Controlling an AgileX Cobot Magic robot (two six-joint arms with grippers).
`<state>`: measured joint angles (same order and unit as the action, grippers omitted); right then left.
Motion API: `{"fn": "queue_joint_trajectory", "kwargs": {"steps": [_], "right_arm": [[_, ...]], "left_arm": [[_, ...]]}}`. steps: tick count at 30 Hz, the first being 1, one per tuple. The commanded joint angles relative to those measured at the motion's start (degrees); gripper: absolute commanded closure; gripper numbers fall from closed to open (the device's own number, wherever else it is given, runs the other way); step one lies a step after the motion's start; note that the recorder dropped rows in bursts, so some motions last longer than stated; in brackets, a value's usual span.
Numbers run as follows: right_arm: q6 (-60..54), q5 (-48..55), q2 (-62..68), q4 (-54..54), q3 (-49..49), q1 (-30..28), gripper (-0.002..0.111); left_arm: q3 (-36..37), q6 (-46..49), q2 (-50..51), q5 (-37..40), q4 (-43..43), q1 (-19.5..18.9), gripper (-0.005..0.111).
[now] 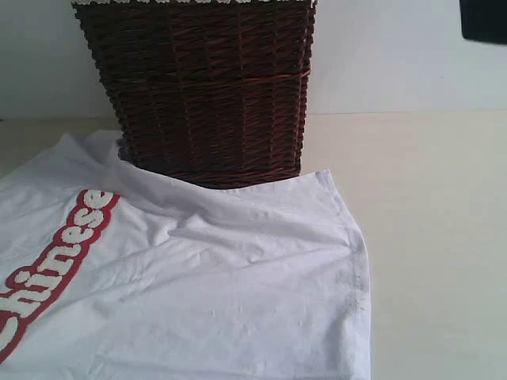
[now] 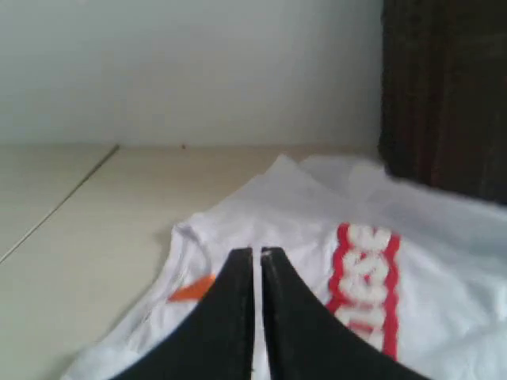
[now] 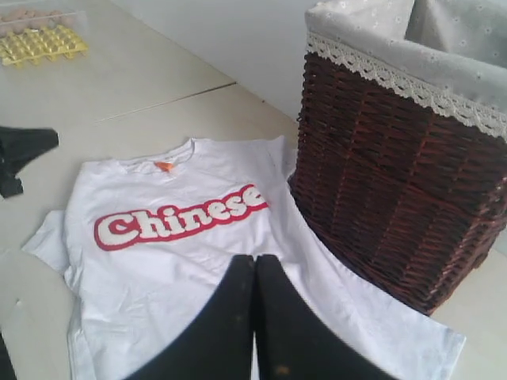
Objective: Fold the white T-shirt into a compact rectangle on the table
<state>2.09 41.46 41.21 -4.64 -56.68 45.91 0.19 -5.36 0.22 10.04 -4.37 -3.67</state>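
1. The white T-shirt (image 1: 238, 285) lies spread out, lettering (image 3: 178, 218) up and unfolded, on the near left of the tabletop (image 1: 436, 237). Its far edge touches the foot of the wicker basket (image 1: 206, 87).
2. Both claws are pinched narrow and hold nothing. The left claw (image 2: 257, 253) hovers off to the side of the shirt, away from the orange neck tag (image 2: 192, 289). The right claw (image 3: 255, 260) hangs high up, off to the right of the shirt.
3. The first fold looks not yet begun. Each claw should spread wide before dropping. One should then take the shoulder and the other the hem on the same side, and both should move together so the fold lands straight.
4. The cloth should be kept low and drawn away from the basket, since a snag there would skew the rectangle.
5. Whether the basket stands on the cloth cannot be told.
6. The exterior view cuts off the collar, the sleeves and the left claw.
7. The left wrist view is blurred. In the right wrist view, a dark shape (image 3: 24, 154) and a far yellow tray (image 3: 40, 43) are hard to identify.
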Motion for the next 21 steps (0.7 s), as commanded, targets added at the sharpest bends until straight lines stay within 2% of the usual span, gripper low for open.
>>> {"fn": "queue_joint_trajectory", "kwargs": {"steps": [1, 10, 13, 16, 19, 21], "right_arm": [[1.54, 0.04, -2.36, -3.08, 2.58, 0.05, 0.108], [4.00, 0.39, -2.49, -8.22, 2.67, 0.05, 0.108], [5.28, -0.13, -2.49, -9.39, 2.67, 0.05, 0.108], [5.52, -1.93, -2.49, -9.39, 2.67, 0.05, 0.108], [5.52, -2.44, -2.49, -9.51, 2.67, 0.05, 0.108], [5.52, -2.44, -2.49, -9.51, 2.67, 0.05, 0.108]], "left_arm": [[-0.19, -14.15, -0.22, -17.28, 5.88, 0.26, 0.100], [-0.19, -16.94, -0.22, -38.49, 5.88, 0.26, 0.100], [-0.19, -24.13, -0.22, -46.95, 5.63, 0.26, 0.100], [-2.66, -30.92, -0.22, -40.83, 2.80, 0.26, 0.105], [-11.77, -34.27, 2.92, -28.47, -9.10, 0.26, 0.107], [-18.66, -44.72, 7.42, -21.99, -21.57, 0.47, 0.107]]}}
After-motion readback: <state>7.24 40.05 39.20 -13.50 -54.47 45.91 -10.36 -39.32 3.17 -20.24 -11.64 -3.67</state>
